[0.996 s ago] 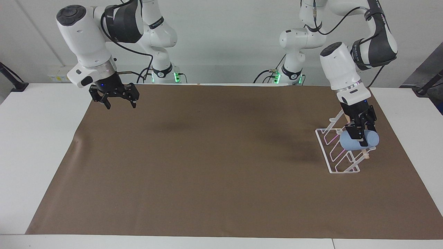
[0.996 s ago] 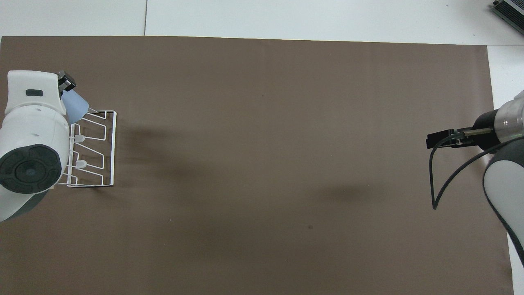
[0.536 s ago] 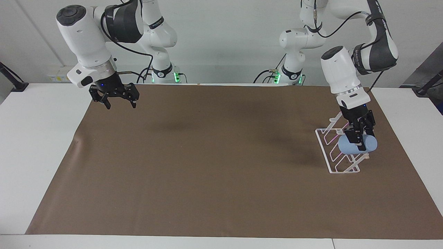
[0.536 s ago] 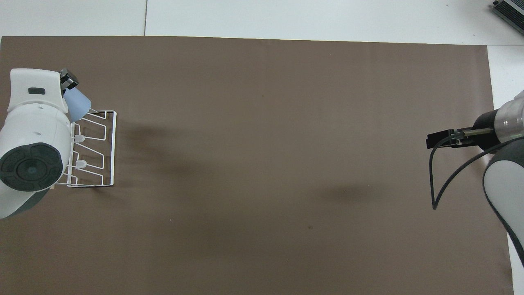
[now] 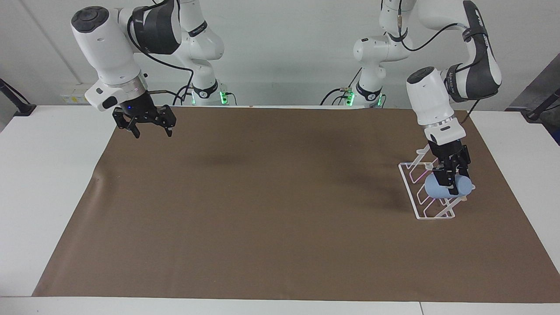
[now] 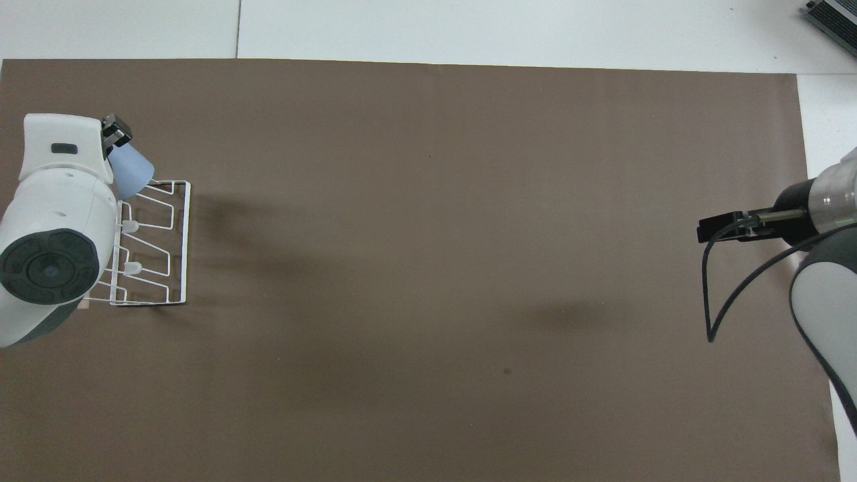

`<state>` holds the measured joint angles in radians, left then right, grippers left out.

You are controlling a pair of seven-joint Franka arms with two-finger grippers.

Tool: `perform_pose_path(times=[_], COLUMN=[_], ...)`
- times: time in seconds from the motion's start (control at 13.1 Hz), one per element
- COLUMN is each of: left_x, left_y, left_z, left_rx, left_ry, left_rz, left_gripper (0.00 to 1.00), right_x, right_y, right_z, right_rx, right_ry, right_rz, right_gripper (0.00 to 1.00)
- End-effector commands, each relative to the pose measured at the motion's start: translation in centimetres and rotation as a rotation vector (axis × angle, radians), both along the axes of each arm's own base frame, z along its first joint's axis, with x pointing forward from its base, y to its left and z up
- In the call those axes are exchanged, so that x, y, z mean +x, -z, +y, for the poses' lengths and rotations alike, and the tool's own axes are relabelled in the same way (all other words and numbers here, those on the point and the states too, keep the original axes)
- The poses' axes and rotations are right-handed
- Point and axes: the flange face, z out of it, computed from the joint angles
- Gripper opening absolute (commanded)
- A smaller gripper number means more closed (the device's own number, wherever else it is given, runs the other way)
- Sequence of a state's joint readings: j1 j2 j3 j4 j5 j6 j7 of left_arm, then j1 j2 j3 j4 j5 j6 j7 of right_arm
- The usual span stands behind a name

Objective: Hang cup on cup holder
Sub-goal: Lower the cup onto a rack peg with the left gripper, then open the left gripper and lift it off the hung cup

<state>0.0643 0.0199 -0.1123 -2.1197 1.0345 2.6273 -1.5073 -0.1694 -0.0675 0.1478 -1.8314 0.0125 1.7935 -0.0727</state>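
One cup [image 5: 447, 187] going onto my rack [image 5: 428, 194].
I'm watching the left gripper [image 5: 450, 180] clamping it over the prongs; the right gripper [image 5: 148, 127] is waiting, fingers apart.

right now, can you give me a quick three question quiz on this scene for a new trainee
1. True or false: the left gripper is shut on the cup.
2. Over what is the cup held? A) the cup holder B) the bare brown mat C) the white table edge
3. Fill in: the right gripper waits with its fingers ____, holding nothing.

Key:
1. True; its fingers pinch the light-blue cup, which lies on its side.
2. A; at the holder's end farther from the robots.
3. open
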Motion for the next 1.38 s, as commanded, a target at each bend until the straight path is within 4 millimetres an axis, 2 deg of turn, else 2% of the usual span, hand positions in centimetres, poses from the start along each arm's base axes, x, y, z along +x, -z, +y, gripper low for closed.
perform_pose_path(times=[0.0, 0.08, 0.15, 0.23, 0.46, 0.69, 0.84, 1.07, 1.23, 1.3], left_x=[-0.8, -0.8, -0.8, -0.8, -0.6, -0.1, 0.3, -0.1, -0.3, -0.2], left_y=[0.4, 0.3, 0.3, 0.3, 0.3, -0.1, -0.1, 0.4, 0.3, 0.3], left_z=[1.2, 1.3, 1.2, 1.1, 1.0, 0.7, 0.0, -1.5, -3.2, -3.3], left_rx=[-0.022, -0.029, -0.037, -0.037, -0.032, -0.124, -0.207, -0.212, -0.231, -0.247], left_ry=[0.001, -0.005, 0.002, 0.004, 0.019, 0.005, -0.023, -0.002, 0.008, -0.001], left_rz=[-0.022, -0.029, -0.034, -0.034, -0.030, -0.050, -0.055, -0.042, -0.035, -0.033], left_gripper=[0.21, 0.42, 0.79, 1.00, 1.00, 1.00, 1.00, 1.00, 1.00, 1.00], right_x=[0.0, 0.0, 0.0, 0.0, 0.0, 0.0, -0.1, -0.1, -0.1, 0.0], right_y=[-0.2, -0.2, -0.2, -0.2, -0.2, -0.2, -0.2, -0.2, -0.2, -0.2], right_z=[0.0, 0.0, 0.0, 0.0, 0.0, 0.0, 0.0, 0.0, 0.0, -0.1], right_rx=[-0.012, -0.012, -0.012, -0.012, -0.012, -0.012, -0.012, -0.012, -0.012, -0.012], right_ry=[0.005, 0.005, 0.005, 0.005, 0.005, 0.005, 0.005, 0.005, 0.005, 0.006], right_rz=[-0.010, -0.010, -0.010, -0.010, -0.010, -0.010, -0.008, -0.008, -0.008, -0.010], right_gripper=[1.00, 1.00, 1.00, 1.00, 1.00, 1.00, 1.00, 1.00, 1.00, 1.00])
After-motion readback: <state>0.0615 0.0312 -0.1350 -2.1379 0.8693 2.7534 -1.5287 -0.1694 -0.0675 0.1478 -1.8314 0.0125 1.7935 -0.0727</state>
